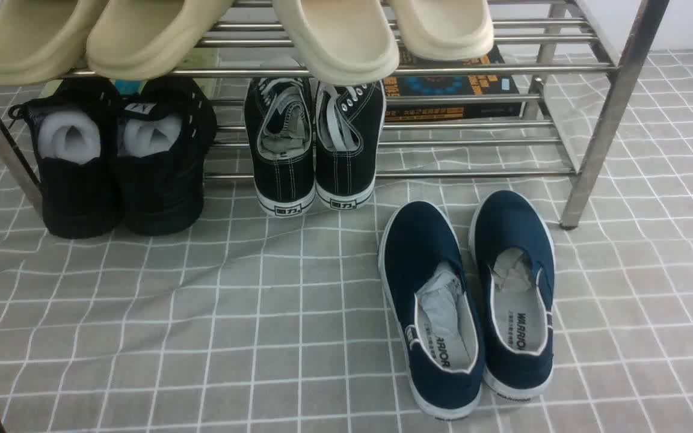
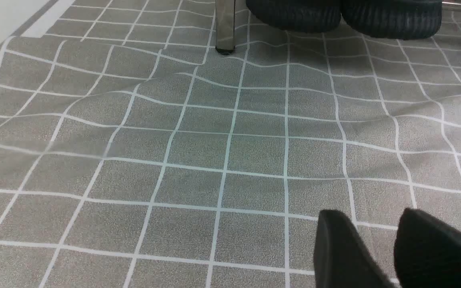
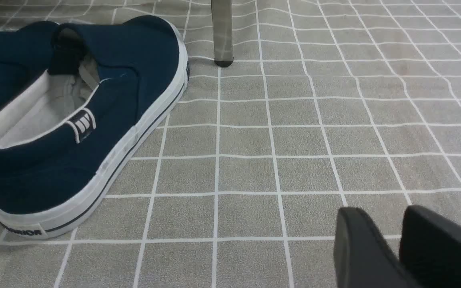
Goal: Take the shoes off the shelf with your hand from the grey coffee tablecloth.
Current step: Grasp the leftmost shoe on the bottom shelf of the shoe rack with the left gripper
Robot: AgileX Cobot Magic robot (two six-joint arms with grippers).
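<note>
Black sneakers (image 1: 157,192) on lower tier of rack (image 1: 479,174), left end, heels past front edge; not taken off. Navy slip-ons (image 1: 512,294) on cloth (image 1: 214,337), in front of rack, toward its right end. Left gripper (image 2: 364,228): fingers a little apart, nothing between. Right gripper (image 3: 380,224): no shoe at fingertips; fingers a little apart. Left, judging by this: reach, grip, lift off, set down.
</note>
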